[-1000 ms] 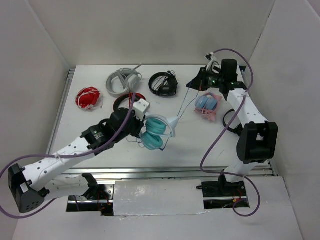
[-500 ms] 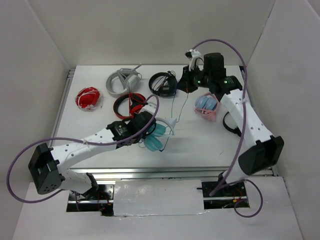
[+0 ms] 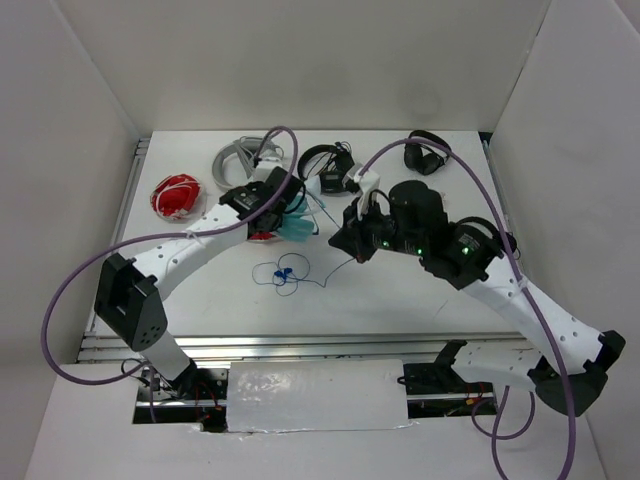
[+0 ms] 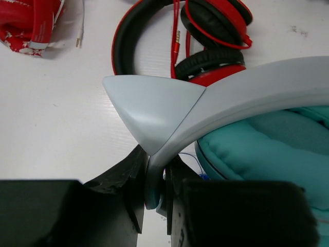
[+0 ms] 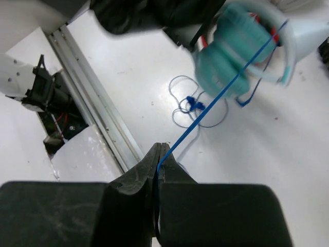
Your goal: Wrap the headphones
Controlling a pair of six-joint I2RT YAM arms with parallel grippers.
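Observation:
The teal headphones (image 3: 298, 228) hang in my left gripper (image 3: 284, 214), which is shut on their white band just below a pointed ear (image 4: 149, 110); a teal cup (image 4: 267, 144) sits to its right. Their thin blue cable (image 5: 221, 98) runs taut from the cups (image 5: 234, 51) up to my right gripper (image 5: 160, 152), whose jaws are shut on it. In the top view the right gripper (image 3: 352, 250) is right of the headphones, near the table's middle. A slack loop of cable (image 3: 283, 273) lies on the table below them.
Red-and-black headphones (image 4: 205, 51) lie just beyond the left gripper. A red bundle (image 3: 177, 195), grey-white headphones (image 3: 243, 158) and two black headphones (image 3: 325, 170), (image 3: 427, 152) sit at the back. A metal rail (image 3: 300, 345) runs along the front edge.
The left arm carried the headphones back and left, over the red-and-black pair. The right arm swung forward and left with the cable, from the back right to the table's middle.

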